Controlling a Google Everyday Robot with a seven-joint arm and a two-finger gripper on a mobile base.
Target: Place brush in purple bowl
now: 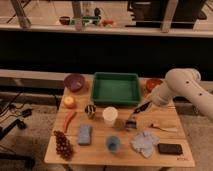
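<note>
Wooden counter (122, 156), carry step: your tool (146, 106) is clamped on the long slim black-handled brush (135, 117); next swing it past the green plastic tray (115, 75) to the small round purple bowl (74, 82).

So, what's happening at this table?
A white robot arm reaches in from the right over a wooden table crowded with small items. Its claw, closed, is at the handle end of a long slim black-handled brush beside a white cup; whether it grips it is unclear. The small round dark purple bowl, at the table's far left corner, has no brush in it yet.
</note>
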